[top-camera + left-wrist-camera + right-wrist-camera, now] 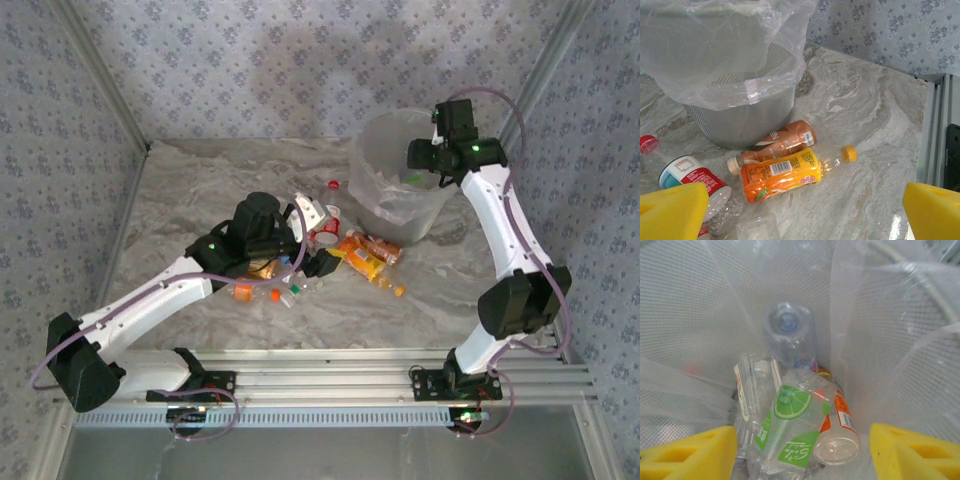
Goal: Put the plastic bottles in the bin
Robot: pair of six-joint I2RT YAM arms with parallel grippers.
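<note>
Orange bottle (782, 177) lies on its side on table (865, 125), just beside bin (740, 120). I judge it light, thin-walled and slick, so I'd grip across the label. Left gripper (802, 217) spread wide, empty, facing it. Right gripper (802, 455) spread, empty, over bin.
</note>
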